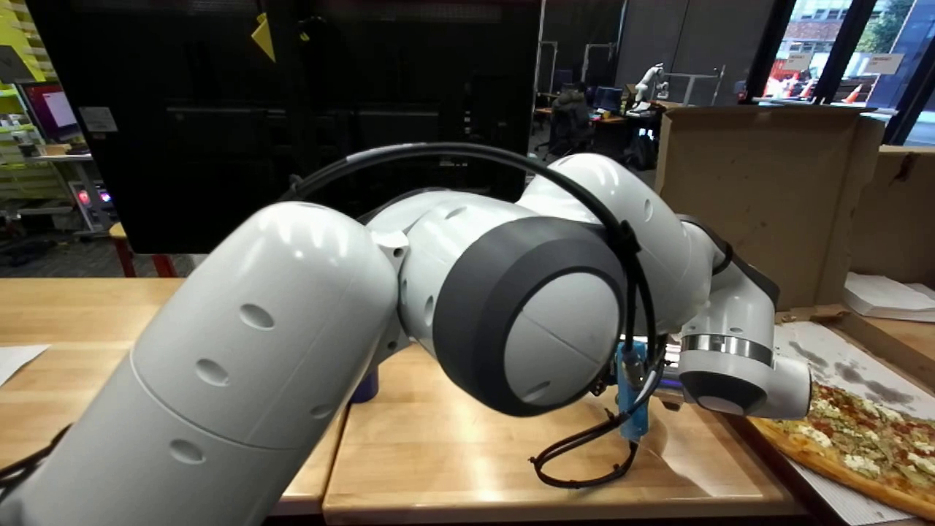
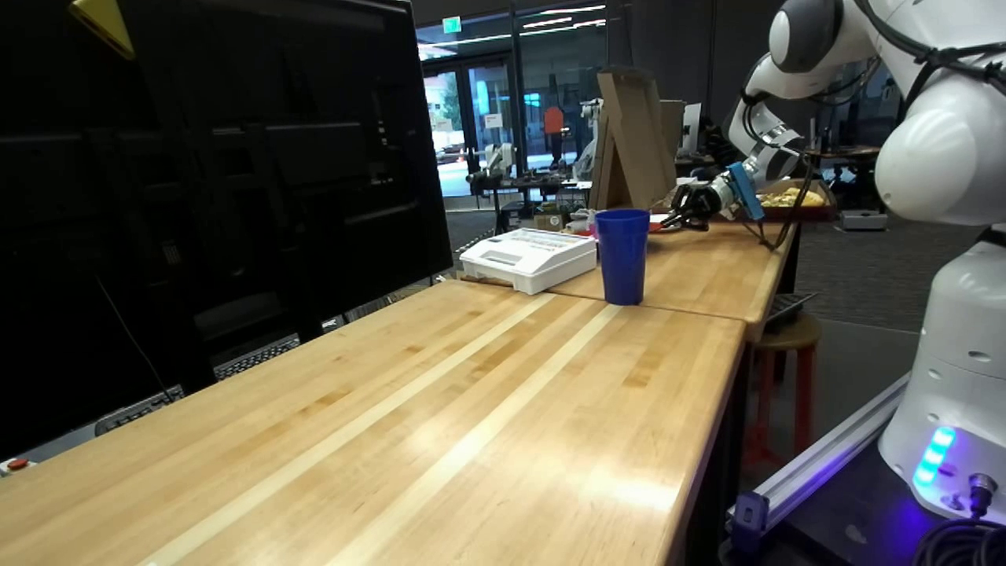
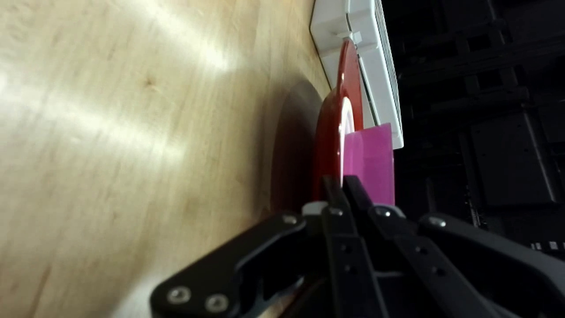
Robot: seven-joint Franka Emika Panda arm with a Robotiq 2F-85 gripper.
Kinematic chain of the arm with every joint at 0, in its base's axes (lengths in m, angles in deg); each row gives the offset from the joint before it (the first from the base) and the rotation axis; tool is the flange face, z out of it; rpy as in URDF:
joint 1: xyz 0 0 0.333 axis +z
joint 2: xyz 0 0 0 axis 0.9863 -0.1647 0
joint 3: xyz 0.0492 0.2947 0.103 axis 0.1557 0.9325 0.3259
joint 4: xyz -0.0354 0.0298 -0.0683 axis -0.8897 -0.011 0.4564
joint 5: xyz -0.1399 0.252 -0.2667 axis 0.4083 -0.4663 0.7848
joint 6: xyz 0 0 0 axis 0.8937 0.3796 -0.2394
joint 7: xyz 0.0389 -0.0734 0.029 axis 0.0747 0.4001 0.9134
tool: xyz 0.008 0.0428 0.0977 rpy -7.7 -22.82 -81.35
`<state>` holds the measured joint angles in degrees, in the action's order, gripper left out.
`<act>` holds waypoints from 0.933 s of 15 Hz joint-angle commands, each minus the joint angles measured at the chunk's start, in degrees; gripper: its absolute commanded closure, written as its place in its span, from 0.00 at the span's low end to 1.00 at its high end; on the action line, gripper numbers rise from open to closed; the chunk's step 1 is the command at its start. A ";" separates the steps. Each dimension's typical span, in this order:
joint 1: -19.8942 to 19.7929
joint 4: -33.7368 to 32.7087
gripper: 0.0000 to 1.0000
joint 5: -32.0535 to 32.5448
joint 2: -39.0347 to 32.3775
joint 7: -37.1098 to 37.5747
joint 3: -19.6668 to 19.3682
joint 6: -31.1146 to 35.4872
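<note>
One red plate [image 3: 326,137], seen nearly edge-on in the wrist view, sits low over the desk [image 3: 154,145], its rim running in between the fingertips of the gripper [image 3: 340,181]. Gripper drawn down to a narrow gap, one finger at the red underside, the other at the upper face; read as a pinch on the rim, though the contact itself is partly hidden. Step in hand, as judged: securing the plate by its edge. Whether the base rests on the desk or stands off it cannot be told; the dark patch [image 3: 293,154] beside it may be shadow or reflection. Adjacent: a magenta container [image 3: 373,159], inside the plate or just behind it, unclear which; beyond, a white case [image 3: 379,79] close to the far rim, contact not resolved. In an exterior view, a blue cup [image 2: 623,255] stands upright near the white case. Next move, by estimate, calls for a firm squeeze and the plate kept level, since an edge hold leaves most of the weight out to one side. Risks noted: far rim knocking the white case, magenta container dragged or tipped, rim pivoting between the fingers under quick motion.
</note>
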<state>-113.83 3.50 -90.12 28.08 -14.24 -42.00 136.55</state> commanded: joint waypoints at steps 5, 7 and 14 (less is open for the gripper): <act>-4.12 -0.55 0.99 -2.54 -2.88 1.47 0.73 -2.12; -4.72 -0.43 0.99 -2.99 -3.29 1.89 0.81 -2.65; -6.25 0.39 0.99 -3.40 -4.33 2.15 0.60 -4.31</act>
<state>-118.51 3.20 -92.17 25.77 -10.18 -41.90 132.68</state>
